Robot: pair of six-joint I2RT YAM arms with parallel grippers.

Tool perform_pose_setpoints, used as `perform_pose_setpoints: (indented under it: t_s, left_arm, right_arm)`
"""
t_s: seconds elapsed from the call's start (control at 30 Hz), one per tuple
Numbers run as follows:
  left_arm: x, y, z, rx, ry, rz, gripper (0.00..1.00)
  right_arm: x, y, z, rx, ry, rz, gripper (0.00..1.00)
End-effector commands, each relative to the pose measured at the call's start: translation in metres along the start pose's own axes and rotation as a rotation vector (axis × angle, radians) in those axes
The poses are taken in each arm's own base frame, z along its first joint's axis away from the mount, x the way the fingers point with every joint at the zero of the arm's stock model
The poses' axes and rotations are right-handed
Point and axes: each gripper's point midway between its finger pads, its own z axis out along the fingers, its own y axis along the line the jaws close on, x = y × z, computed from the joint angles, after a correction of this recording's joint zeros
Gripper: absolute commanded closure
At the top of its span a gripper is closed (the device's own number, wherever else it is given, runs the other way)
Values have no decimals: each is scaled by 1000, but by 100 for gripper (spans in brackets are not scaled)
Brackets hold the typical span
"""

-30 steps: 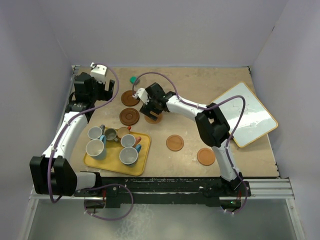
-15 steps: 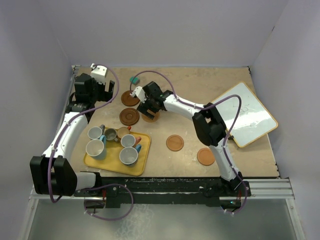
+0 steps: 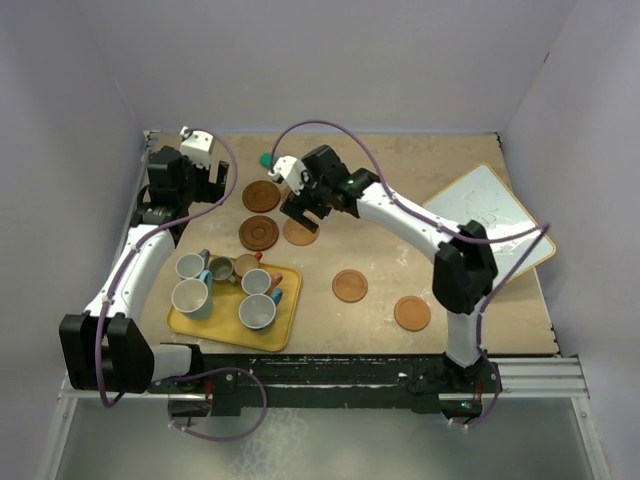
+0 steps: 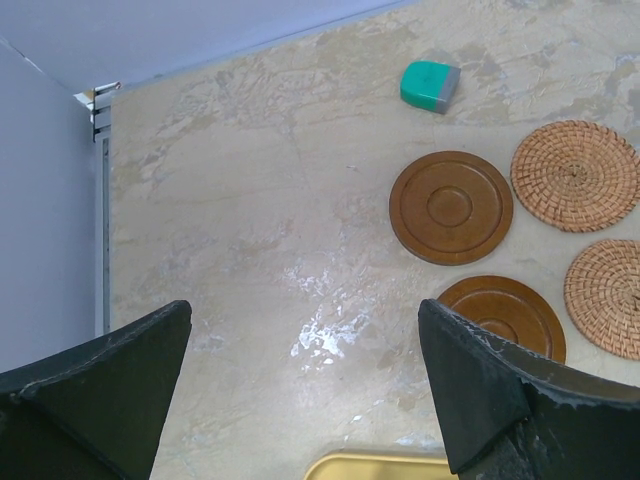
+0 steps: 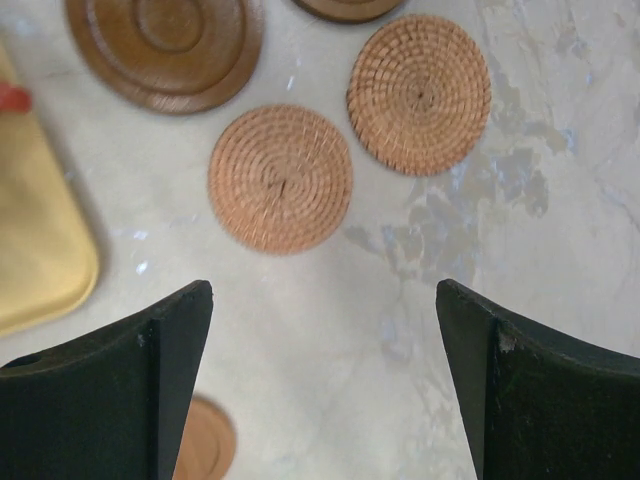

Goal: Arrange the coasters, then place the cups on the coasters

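- Step: arranging coasters; four grouped beyond yellow tray, two right of it.
- Cups wait on tray.
- Right gripper and left gripper: fingers apart, empty.
- Next, probably: right arm fetches a stray coaster.

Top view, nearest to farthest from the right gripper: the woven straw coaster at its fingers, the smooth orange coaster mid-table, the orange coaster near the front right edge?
1. Woven straw coaster, right at the near side of the right gripper.
2. Smooth orange coaster, mid-table.
3. Orange coaster, front right, closest to the near edge.
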Motion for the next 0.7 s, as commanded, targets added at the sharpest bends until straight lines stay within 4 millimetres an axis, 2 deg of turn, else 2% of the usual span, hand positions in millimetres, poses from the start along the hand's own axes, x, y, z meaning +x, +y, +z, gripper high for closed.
perform_pose_setpoints:
  t_s: [0.0,0.2,0.27,0.47,0.67]
  left_arm:
    - [-18,1,-7,11,-65,-3,8]
    - [-16,-12,-6,84,-69,0,8]
    - [-16,-15,-5,100,-71,-4,8]
    - [-10,-21,-1,126,-62,-13,8]
    - [-10,-23,-2,133,-70,-11,8]
  right_arm:
    - [24,25,-41,-87,32,-16,5]
    - [86,58,-73,-170,111,-73,5]
    - [111,68,-73,-186,139,-99,5]
    - [152,71,-53,-130,201,-107,6]
    - [170,69,-35,-119,289,-105,8]
